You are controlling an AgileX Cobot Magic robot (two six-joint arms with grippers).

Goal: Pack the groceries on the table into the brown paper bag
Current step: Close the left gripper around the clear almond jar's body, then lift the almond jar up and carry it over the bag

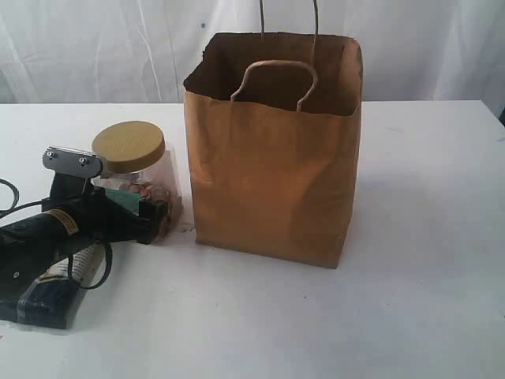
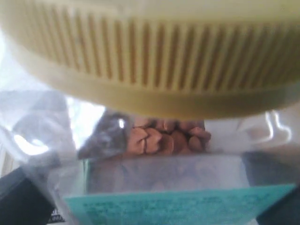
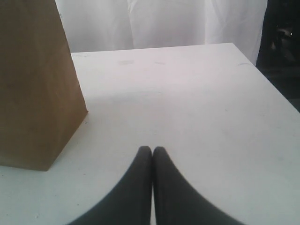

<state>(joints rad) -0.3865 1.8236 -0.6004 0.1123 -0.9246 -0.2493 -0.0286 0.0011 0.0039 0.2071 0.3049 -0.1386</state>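
The tall brown paper bag (image 1: 272,158) stands open on the white table (image 1: 418,300); its side also shows in the right wrist view (image 3: 33,84). Left of it stands a clear jar (image 1: 162,197) with a tan lid (image 1: 129,146), nuts inside and a teal label. My left gripper (image 1: 146,213) is open wide around the jar's body; the jar (image 2: 159,140) fills the left wrist view, with a dark finger (image 2: 21,199) at each lower corner. A long white-and-navy packet (image 1: 47,300) lies under the left arm. My right gripper (image 3: 152,150) is shut and empty, well above the table right of the bag.
A white curtain (image 1: 95,47) hangs behind the table. The table's right edge (image 3: 276,89) shows in the right wrist view, with dark space beyond it. The bag's twisted handles (image 1: 272,75) stand up at its mouth.
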